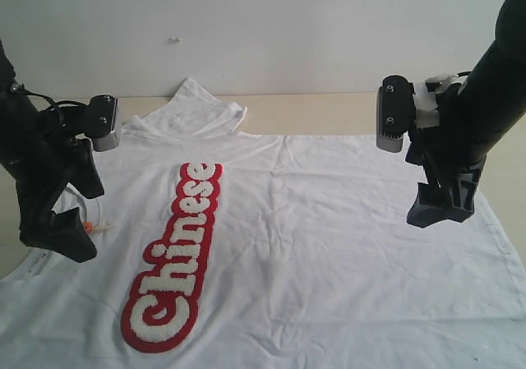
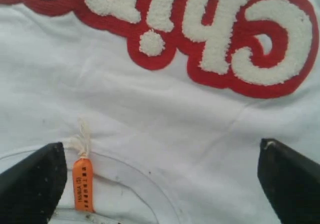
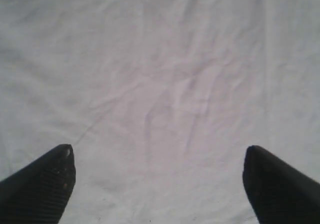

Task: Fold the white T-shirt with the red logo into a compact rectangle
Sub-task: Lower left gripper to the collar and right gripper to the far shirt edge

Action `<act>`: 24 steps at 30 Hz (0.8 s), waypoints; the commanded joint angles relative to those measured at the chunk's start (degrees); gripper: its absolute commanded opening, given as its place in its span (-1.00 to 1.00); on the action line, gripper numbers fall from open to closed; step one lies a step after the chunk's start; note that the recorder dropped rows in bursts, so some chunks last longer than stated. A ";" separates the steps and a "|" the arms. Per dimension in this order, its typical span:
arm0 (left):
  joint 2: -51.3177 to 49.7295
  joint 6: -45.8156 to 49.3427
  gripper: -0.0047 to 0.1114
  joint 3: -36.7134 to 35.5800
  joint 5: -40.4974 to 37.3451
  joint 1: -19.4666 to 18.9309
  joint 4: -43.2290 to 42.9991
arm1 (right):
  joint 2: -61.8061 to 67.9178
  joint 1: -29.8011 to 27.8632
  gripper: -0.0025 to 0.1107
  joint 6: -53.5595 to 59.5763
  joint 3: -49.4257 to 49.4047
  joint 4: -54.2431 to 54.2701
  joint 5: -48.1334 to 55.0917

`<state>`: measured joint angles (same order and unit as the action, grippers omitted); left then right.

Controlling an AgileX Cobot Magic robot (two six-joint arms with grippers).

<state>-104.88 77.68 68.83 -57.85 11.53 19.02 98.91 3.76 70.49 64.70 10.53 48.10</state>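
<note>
The white T-shirt with the red logo (image 1: 329, 246) lies spread flat over the table, neck toward the left, its "Chinese" lettering (image 1: 174, 258) running crosswise. One sleeve (image 1: 197, 106) is bunched at the far edge. My left gripper (image 1: 67, 233) hovers open over the collar, beside the orange neck tag (image 1: 89, 228); the left wrist view has the tag (image 2: 83, 184) near one fingertip (image 2: 35, 181) and the lettering (image 2: 210, 29) beyond. My right gripper (image 1: 442, 205) hangs open above the plain hem end; its wrist view shows only wrinkled white cloth (image 3: 160, 84) between spread fingertips (image 3: 45, 179).
A light wooden table (image 1: 329, 106) shows as a strip behind the shirt, with a white wall (image 1: 263, 24) behind it. The shirt's hem edge (image 1: 501, 233) runs close to the right side of the exterior view.
</note>
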 commanded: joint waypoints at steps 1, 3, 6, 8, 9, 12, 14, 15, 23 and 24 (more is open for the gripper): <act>0.16 -0.14 0.89 -0.12 0.99 -0.04 0.24 | -0.23 0.22 0.60 -0.10 0.32 -0.18 -0.39; 0.16 -0.14 0.89 -0.12 1.11 -0.04 0.24 | -0.23 0.22 0.60 -0.10 0.32 -0.07 -0.40; 0.16 -0.14 0.89 -0.12 0.97 -0.04 0.24 | -0.11 0.22 0.60 -1.21 0.32 0.74 -1.13; 0.16 -0.14 0.89 -0.12 0.73 -0.04 0.34 | -0.22 0.22 0.62 -7.36 0.32 1.20 -1.42; 0.16 -0.14 0.89 -0.12 0.73 -0.04 0.34 | -0.22 0.22 0.66 -9.80 0.32 0.92 -1.81; 0.16 -0.14 0.89 -0.12 0.62 -0.04 0.34 | -0.22 0.22 0.78 -10.34 0.32 -2.75 -1.15; 0.16 -0.14 0.89 -0.12 0.62 -0.04 0.34 | -0.22 0.22 0.84 -8.42 0.32 -4.09 -1.68; 0.16 -0.14 0.89 -0.12 0.62 -0.04 0.23 | -0.22 0.22 0.85 -5.99 0.32 -4.73 -2.30; -0.43 -0.14 0.89 -0.12 1.46 -0.04 -11.89 | -0.35 0.22 0.85 -0.32 0.32 -11.33 -4.99; -0.63 -0.14 0.89 -0.12 1.33 -0.04 -15.34 | -0.35 0.22 0.85 -0.32 0.32 -11.42 -4.41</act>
<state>-104.88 77.68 68.83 -56.30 11.53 11.05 98.91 3.76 69.44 64.70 0.00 42.14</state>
